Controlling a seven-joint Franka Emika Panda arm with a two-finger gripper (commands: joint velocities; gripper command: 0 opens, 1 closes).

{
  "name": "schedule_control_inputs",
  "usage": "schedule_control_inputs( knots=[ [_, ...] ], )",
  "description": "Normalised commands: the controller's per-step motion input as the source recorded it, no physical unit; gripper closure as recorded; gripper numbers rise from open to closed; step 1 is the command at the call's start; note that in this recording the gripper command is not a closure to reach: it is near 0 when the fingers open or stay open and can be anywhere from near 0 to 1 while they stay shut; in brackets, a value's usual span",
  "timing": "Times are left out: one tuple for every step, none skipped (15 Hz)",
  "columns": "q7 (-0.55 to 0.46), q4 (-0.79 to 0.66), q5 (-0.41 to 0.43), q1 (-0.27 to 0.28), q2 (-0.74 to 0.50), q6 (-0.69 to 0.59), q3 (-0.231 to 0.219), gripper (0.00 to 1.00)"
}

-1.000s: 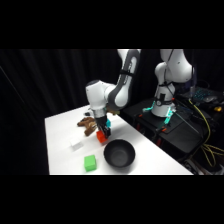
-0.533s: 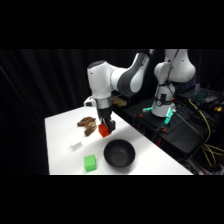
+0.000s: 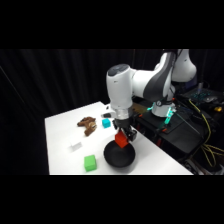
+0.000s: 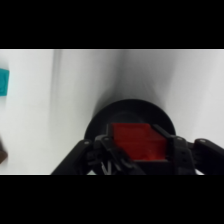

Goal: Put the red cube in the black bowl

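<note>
- The pincer (image 3: 123, 136) is clamped on the red cube (image 3: 121, 139), which hangs in the air directly over the black bowl (image 3: 120, 156).
- In the wrist view the red cube (image 4: 138, 140) sits between the two black fingers, with the black bowl (image 4: 131, 114) showing behind and around it. That lines the block up with the bowl's hollow rather than its rim.
- The cube is off the table (image 3: 65, 130) and, as far as the side view shows, not yet touching the bowl's floor; how much gap remains I cannot tell.
- The hold from above makes sense: a straight drop lets the block fall into the dish without the fingers catching the rim.
- The bowl lies toward the table's near edge, at about 6 o'clock from the pincer in the side view.
- A green cube (image 3: 90, 163) sits just beside the bowl at its 9 o'clock, apart from it.
- A cyan cube (image 3: 106, 122) lies farther back, at about 11 o'clock from the bowl; the wrist view catches it (image 4: 3, 81) at the left edge.
- A brown clump (image 3: 88, 125) rests at about 10 o'clock from the bowl, and a small pale piece (image 3: 75, 145) lies well to its 9 o'clock.
- My judgement: the carry is nearly over, and what remains is to lower a little, or simply let go.
- The risk is a bounce out of the shallow dish if released too high.
</note>
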Motion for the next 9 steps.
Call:
schedule_control_inputs(
  knots=[
    [0.00,0.05,-0.033,0.063,0.13,0.04,0.055,1.00],
    [-0.07,0.09,-0.028,0.028,0.17,0.08,0.038,1.00],
    [-0.12,0.11,-0.040,-0.002,0.20,0.14,0.017,1.00],
    [-0.16,0.13,-0.069,-0.027,0.22,0.20,-0.009,1.00],
    [-0.20,0.16,-0.071,-0.055,0.25,0.21,-0.026,1.00],
    [-0.22,0.16,-0.065,-0.070,0.24,0.22,-0.031,1.00],
    [-0.22,0.17,-0.065,-0.076,0.24,0.20,-0.033,1.00],
    [-0.19,0.18,-0.058,-0.080,0.23,0.16,-0.039,0.00],
    [-0.19,0.17,-0.041,-0.090,0.19,0.15,-0.032,0.00]
  ],
)
